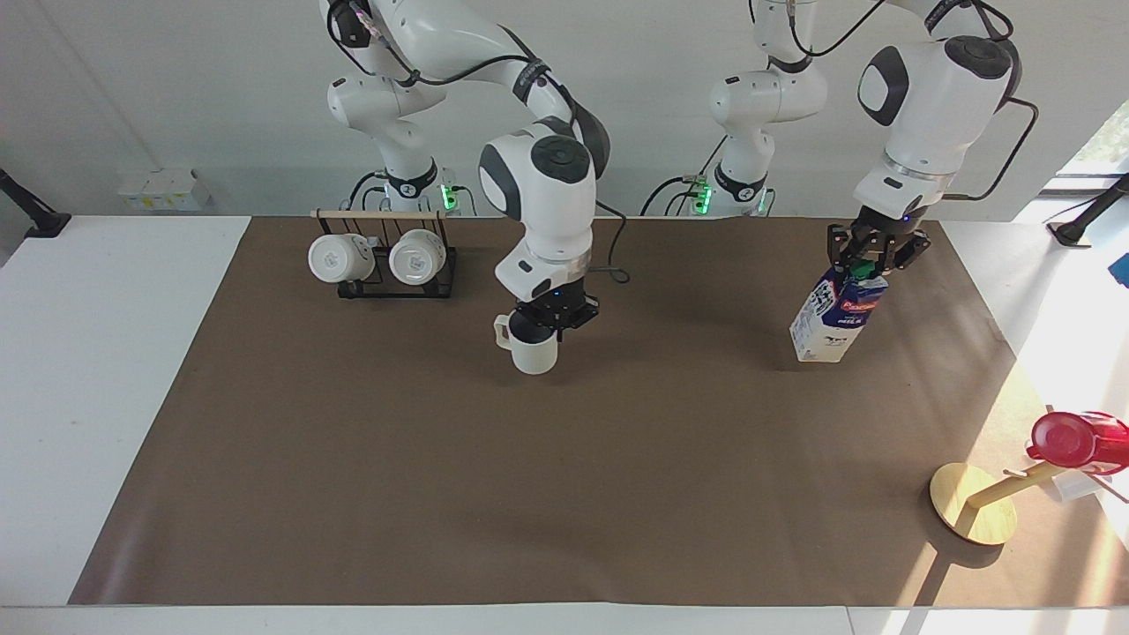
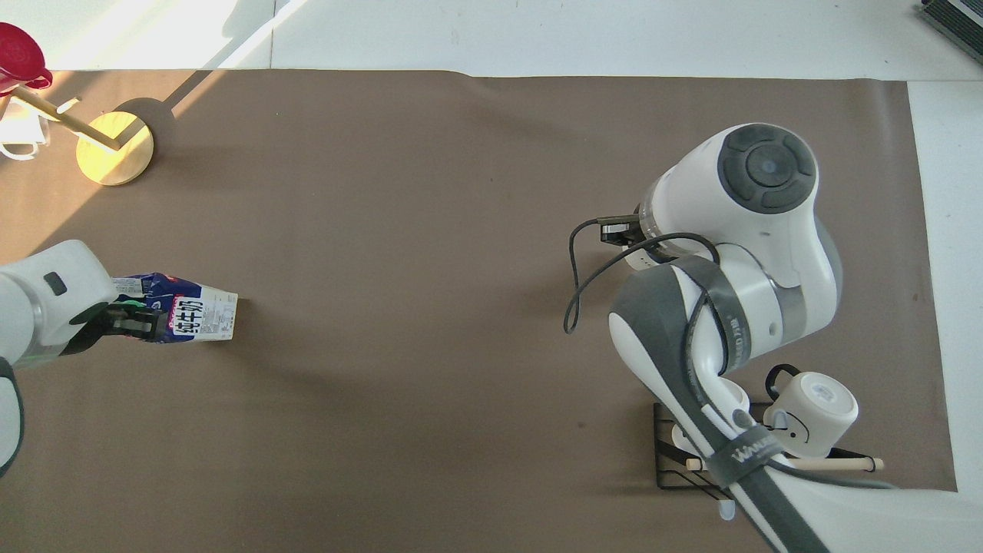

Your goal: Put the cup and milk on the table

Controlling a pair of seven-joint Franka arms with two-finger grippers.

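Observation:
The cream cup [image 1: 534,351] hangs upright from my right gripper [image 1: 554,317], which is shut on its rim over the middle of the table's brown mat [image 1: 564,494], its base close to the mat. In the overhead view the right arm hides the cup. My left gripper [image 1: 870,254] is shut on the top of the milk carton [image 1: 833,323] by its green cap. The carton is tilted, with its base at or just above the mat, toward the left arm's end. The carton [image 2: 201,318] and left gripper [image 2: 129,321] also show in the overhead view.
A black rack [image 1: 388,284] with two white mugs stands near the right arm's base; one mug [image 2: 815,413] shows in the overhead view. A round wooden stand [image 1: 970,504] carries a red cup [image 1: 1072,439] at the left arm's end, farther from the robots.

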